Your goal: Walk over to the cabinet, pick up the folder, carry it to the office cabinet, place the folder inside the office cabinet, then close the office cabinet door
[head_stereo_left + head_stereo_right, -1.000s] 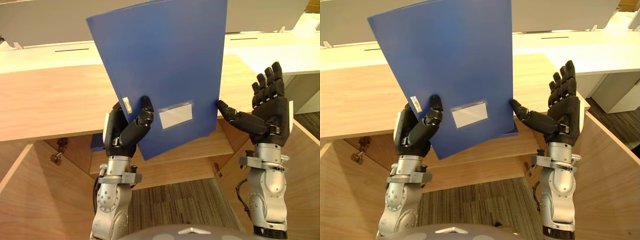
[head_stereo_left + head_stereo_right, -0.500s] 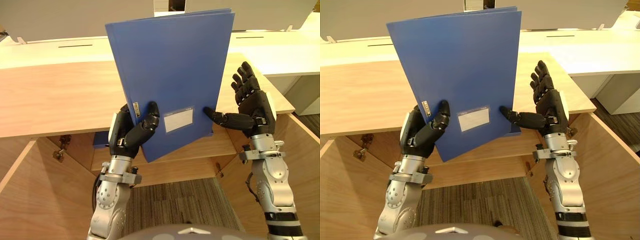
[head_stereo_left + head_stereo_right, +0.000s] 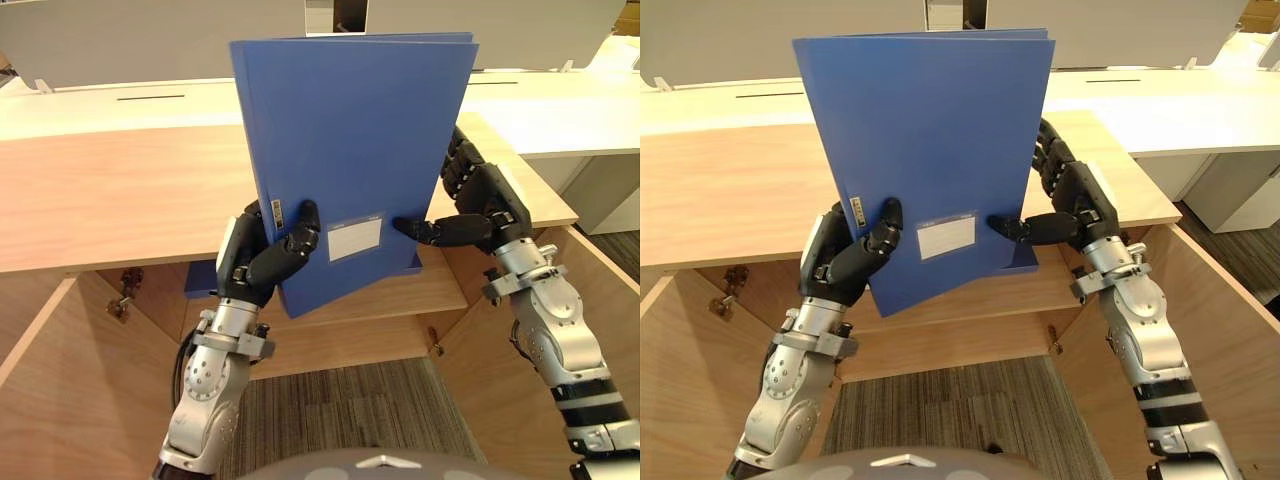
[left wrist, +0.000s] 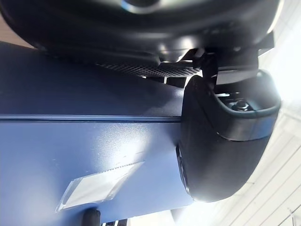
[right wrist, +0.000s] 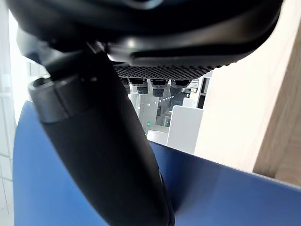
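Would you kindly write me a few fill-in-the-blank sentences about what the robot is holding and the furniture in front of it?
1. The folder that the left hand holds upright is ____ in colour.
2. The left hand grips it near its lower ____ corner, while the right hand reaches open around the opposite edge.
3. The wooden cabinet behind it has its doors standing ____.
Missing words: blue; left; open.

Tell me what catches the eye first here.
A big blue folder stands upright in mid-view, pinched at its lower left by the left hand with the right hand open around its right edge. Behind and below it, a wooden cabinet stands open, doors swung wide.
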`<state>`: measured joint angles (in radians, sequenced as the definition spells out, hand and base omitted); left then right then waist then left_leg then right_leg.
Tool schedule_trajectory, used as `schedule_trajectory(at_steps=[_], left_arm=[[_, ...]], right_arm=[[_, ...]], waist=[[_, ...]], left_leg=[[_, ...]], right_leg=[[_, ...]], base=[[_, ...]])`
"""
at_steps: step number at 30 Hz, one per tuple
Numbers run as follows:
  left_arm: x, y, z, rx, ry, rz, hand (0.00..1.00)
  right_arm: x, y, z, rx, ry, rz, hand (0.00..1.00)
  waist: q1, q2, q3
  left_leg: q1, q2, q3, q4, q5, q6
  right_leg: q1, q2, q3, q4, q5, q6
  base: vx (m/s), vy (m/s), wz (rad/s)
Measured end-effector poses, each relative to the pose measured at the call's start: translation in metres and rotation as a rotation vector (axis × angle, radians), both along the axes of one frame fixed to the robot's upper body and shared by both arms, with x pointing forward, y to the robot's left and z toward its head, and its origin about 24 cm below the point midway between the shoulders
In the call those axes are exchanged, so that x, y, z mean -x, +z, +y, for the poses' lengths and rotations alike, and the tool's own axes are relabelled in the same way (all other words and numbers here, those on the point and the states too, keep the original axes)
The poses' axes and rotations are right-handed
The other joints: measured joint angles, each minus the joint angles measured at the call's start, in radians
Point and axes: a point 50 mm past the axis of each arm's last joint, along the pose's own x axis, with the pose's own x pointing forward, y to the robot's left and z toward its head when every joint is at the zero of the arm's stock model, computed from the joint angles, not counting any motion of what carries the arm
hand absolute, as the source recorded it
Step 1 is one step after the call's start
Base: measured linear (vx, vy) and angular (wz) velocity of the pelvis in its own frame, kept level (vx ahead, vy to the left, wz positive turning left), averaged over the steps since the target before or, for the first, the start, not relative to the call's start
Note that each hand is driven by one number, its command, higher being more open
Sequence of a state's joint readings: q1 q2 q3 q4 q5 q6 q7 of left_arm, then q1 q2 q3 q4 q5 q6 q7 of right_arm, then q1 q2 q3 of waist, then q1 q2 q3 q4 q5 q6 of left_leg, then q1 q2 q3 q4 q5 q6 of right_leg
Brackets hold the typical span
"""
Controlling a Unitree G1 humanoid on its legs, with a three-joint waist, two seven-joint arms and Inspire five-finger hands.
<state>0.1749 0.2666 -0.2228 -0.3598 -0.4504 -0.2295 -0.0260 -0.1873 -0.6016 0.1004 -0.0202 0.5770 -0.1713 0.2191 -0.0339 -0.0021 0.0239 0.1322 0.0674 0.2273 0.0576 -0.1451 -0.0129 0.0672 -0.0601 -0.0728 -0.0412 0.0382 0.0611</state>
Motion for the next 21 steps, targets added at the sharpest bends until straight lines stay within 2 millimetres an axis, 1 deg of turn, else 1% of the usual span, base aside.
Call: schedule_trajectory(at_steps=[2,3,6,10,13,20,21], left_arm=[[-0.004,0.002,-0.002,-0.012,-0.023,-0.013,0.0],[-0.005,0.003,-0.002,-0.017,-0.026,-0.02,0.0],[-0.006,0.005,-0.003,0.006,-0.037,-0.03,0.0],[-0.006,0.008,-0.002,0.022,-0.039,-0.053,0.0],[-0.007,0.006,0.0,0.015,-0.04,-0.06,0.0],[-0.007,0.008,-0.001,0.0,-0.043,-0.081,0.0],[-0.007,0.008,0.0,0.002,-0.036,-0.083,1.0]], right_arm=[[-0.005,0.002,0.009,0.007,0.084,0.023,1.0],[-0.007,0.004,0.013,0.021,0.126,0.03,0.0],[-0.015,0.013,0.019,-0.032,0.174,0.039,0.0],[-0.017,0.023,0.018,-0.018,0.238,0.039,0.0],[-0.018,0.025,0.018,0.002,0.25,0.042,0.0],[-0.021,0.028,0.027,-0.027,0.248,0.004,0.0],[-0.021,0.028,0.028,-0.033,0.242,-0.009,0.0]], waist=[[0.0,-0.001,-0.001],[0.001,-0.002,-0.008],[0.003,-0.001,-0.009],[0.009,-0.001,-0.013],[0.009,-0.002,-0.035],[0.013,-0.003,-0.051],[0.013,-0.002,-0.051]], left_leg=[[-0.004,-0.002,0.0,0.0,0.004,0.001],[-0.013,-0.004,-0.002,-0.001,0.009,0.001],[-0.016,-0.007,-0.003,-0.001,0.016,0.002],[-0.022,-0.01,-0.009,-0.002,0.024,0.003],[-0.034,-0.011,-0.015,-0.001,0.027,0.003],[-0.047,-0.011,-0.017,0.005,0.029,0.003],[-0.047,-0.011,-0.017,0.005,0.029,0.003]], right_leg=[[-0.003,-0.002,0.0,-0.002,0.005,0.0],[-0.012,-0.004,0.0,-0.005,0.011,0.0],[-0.014,-0.008,-0.001,-0.015,0.025,-0.001],[-0.015,-0.01,-0.004,-0.016,0.031,-0.002],[-0.018,-0.011,-0.008,-0.02,0.035,-0.002],[-0.025,-0.011,-0.009,-0.026,0.043,-0.005],[-0.025,-0.011,-0.009,-0.026,0.043,-0.005]], base=[[-0.06,-0.002,0.01],[-0.07,-0.009,0.03],[-0.06,-0.009,0.01],[-0.06,-0.011,0.03],[-0.05,-0.019,0.05],[-0.01,-0.005,0.0],[0.0,0.0,0.0]])
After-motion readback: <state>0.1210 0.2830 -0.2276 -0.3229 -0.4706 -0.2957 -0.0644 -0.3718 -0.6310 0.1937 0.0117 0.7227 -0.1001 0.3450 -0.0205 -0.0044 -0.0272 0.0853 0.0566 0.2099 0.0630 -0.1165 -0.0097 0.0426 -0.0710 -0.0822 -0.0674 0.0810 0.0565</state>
